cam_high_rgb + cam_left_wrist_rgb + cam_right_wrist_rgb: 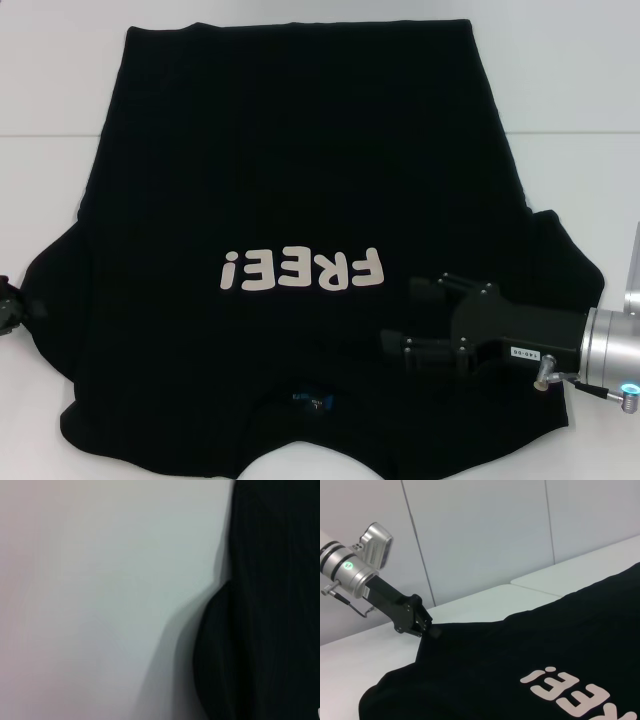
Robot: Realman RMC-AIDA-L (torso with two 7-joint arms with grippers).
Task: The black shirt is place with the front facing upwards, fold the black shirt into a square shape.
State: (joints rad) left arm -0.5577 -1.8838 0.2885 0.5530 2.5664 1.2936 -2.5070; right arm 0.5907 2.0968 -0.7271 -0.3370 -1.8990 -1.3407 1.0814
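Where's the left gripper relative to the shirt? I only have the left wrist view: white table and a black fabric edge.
Observer: The right wrist view shows the left gripper at the outer edge of the black shirt, at the sleeve on the robot's left.
Operator: Right arm?
Observer: In the head view the right gripper is over the shirt's opposite shoulder area, jaws open.
Operator: Shirt orientation?
Observer: It lies front up, spread on the white table. The FREE! lettering reads upside down from the head camera, so the neck label is on the robot's side.
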